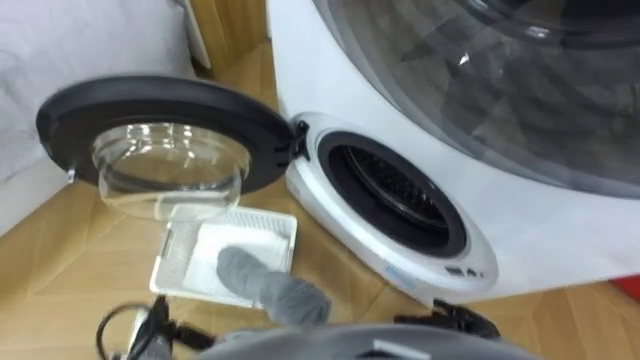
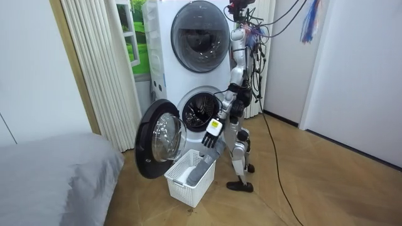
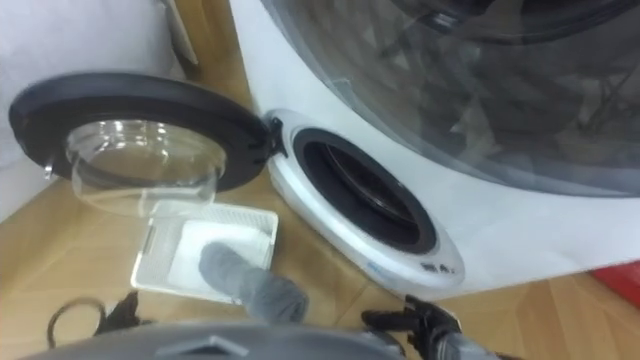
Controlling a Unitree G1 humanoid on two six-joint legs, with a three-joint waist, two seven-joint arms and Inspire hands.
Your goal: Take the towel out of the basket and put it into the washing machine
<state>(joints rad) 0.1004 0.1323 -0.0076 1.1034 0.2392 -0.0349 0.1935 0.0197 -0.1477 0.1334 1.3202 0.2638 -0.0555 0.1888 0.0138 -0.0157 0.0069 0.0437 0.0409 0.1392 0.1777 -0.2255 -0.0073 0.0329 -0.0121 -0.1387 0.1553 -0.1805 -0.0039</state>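
Note:
A grey towel [image 1: 268, 284] lies in a white slatted basket [image 1: 180, 245] on the floor and hangs over the rim nearest me. In the room view the towel [image 2: 200, 172] pokes out of the basket [image 2: 182, 187] just below my left hand [image 2: 211, 139], which hangs at my side with straight fingers pointing down. The lower washing machine's drum opening [image 1: 392, 188] gapes to the right of the basket, and its round glass door [image 1: 165, 140] is swung wide to the left. My right hand [image 3: 432, 328] shows as a dark shape at the lower right, low by the machine's front.
I stand close beside the stacked machines [image 2: 198, 37], with the basket at my feet. A bed with grey bedding [image 2: 50, 176] stands beyond the open door. A pleated curtain hangs to the left of the machines. Wooden floor [image 1: 70, 260] surrounds the basket.

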